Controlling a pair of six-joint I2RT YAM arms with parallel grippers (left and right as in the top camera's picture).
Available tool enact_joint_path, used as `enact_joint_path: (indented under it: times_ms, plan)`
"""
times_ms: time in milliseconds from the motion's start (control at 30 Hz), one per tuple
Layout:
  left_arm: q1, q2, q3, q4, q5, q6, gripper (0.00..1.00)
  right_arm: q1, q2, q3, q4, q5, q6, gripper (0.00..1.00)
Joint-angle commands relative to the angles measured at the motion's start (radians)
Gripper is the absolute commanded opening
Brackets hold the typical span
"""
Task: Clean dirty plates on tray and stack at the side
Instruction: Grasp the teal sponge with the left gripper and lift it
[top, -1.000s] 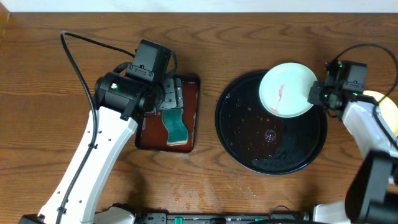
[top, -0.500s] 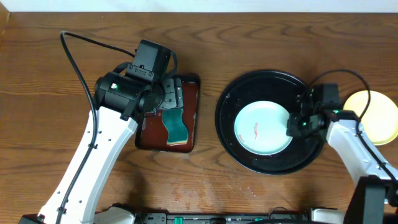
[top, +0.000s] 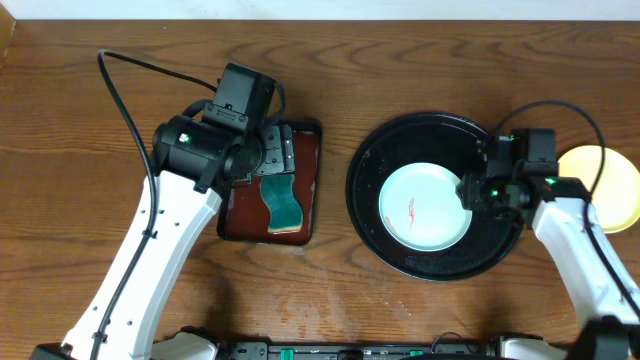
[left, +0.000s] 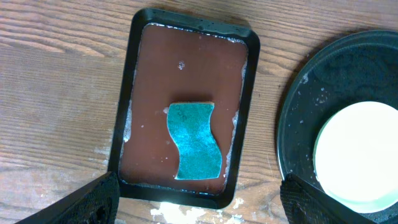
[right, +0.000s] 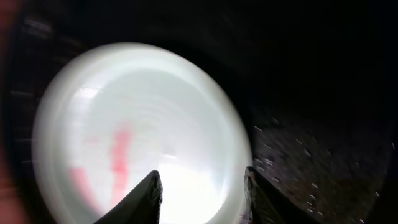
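Ahead of L gripper (left: 199, 202), betw. its fingertips: teal sponge (left: 196, 149), S-shaped, flat in wet dark-red rect. tray (left: 186, 81), foam along the rim. Further right of the fingers: black tray (left: 298, 124). Stands wide open, holds nothing, touches nothing.

At R gripper (right: 202, 202): pale bluish-white plate (right: 137, 124) w/ red smear, flat inside black tray, rim under the gap betw. the fingers. Stands part open; contact w/ rim unclear, view blurred.

Behind R gripper, on wood table (top: 400, 50) just outside black tray: yellow plate (top: 615, 170), part hidden by the arm.
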Motion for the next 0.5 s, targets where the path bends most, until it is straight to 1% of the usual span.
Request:
enact_joint_path:
  times_ms: [0,100,133,233,267,300,467]
  plan:
    - [0.002,0.041,-0.052,0.003,-0.005,-0.038,0.83,0.011,-0.104,0.035,-0.028,-0.163,-0.011,0.41]
    - [0.002,0.097,-0.172,0.05,-0.003,-0.099,0.8,0.01,-0.163,0.035,-0.065,-0.153,-0.011,0.4]
    - [0.002,0.135,-0.231,0.089,0.026,-0.142,0.7,0.011,-0.173,0.035,-0.073,-0.153,-0.011,0.39]
    - [0.001,0.201,-0.294,0.166,0.127,-0.152,0.61,0.01,-0.173,0.034,-0.077,-0.153,-0.011,0.39]
    - [0.001,0.229,-0.307,0.189,0.131,-0.152,0.55,0.01,-0.173,0.034,-0.077,-0.152,-0.011,0.39]
    - [0.001,0.254,-0.315,0.211,0.124,-0.152,0.52,0.01,-0.173,0.034,-0.077,-0.152,-0.011,0.39]
    - [0.002,0.391,-0.32,0.289,0.097,-0.153,0.52,0.01,-0.173,0.034,-0.087,-0.153,-0.011,0.37]
